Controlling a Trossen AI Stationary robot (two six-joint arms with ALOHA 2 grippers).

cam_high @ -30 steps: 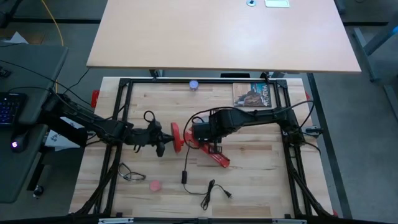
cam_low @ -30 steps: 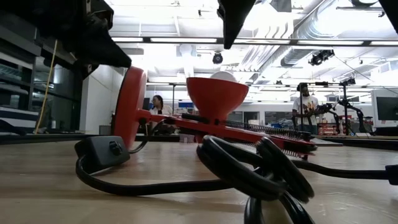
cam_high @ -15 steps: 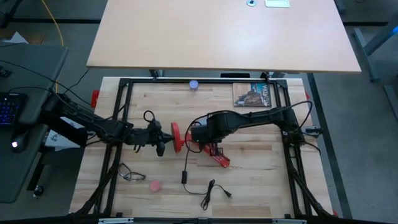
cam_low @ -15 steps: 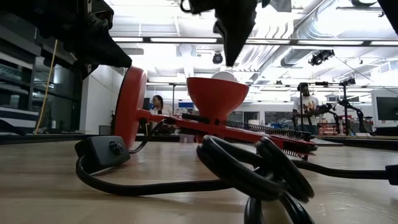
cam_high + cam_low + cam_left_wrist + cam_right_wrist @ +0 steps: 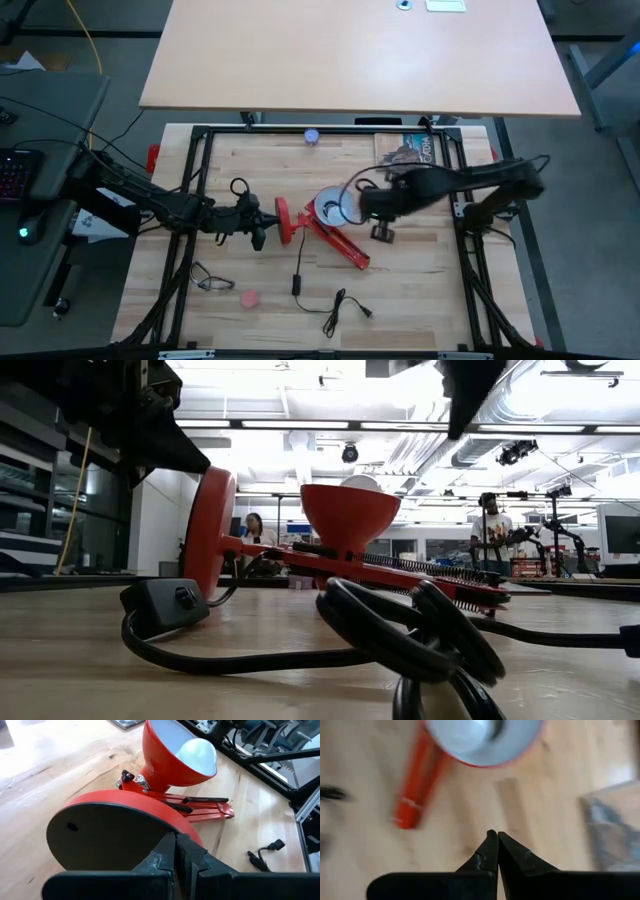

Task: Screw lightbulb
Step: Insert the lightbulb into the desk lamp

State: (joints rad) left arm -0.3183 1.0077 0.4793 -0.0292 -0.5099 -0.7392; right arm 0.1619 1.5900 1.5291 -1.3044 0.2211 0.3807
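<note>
The red lamp (image 5: 318, 228) lies on the table. Its round base (image 5: 283, 220) stands on edge, its arm (image 5: 343, 247) lies flat, and its shade (image 5: 328, 208) opens upward. The frosted white lightbulb (image 5: 197, 751) sits inside the shade, and its top shows over the rim in the low view (image 5: 358, 482). Its screw base is hidden in the shade. My left gripper (image 5: 266, 224) is shut on the lamp's base. My right gripper (image 5: 356, 206) is shut and empty, just right of the shade and above the table (image 5: 493, 836). My left gripper pinches the rim of the lamp's round base (image 5: 167, 826) between its two fingers. The fingers come level from the table's left. The base stands on edge with its dark underside (image 5: 100, 837) facing the gripper.
A black cord with a switch (image 5: 298, 283) and a plug (image 5: 345, 305) lies near the front. A pink round thing (image 5: 249, 297), a lavender round thing (image 5: 312, 136) and a book (image 5: 408, 152) are on the table. A black metal frame (image 5: 200, 132) rims it.
My right gripper has drawn away from over the lamp's shade toward the table's right edge. The shade and the lightbulb in it now show uncovered from above. The lamp and my left gripper have stayed where they were.
</note>
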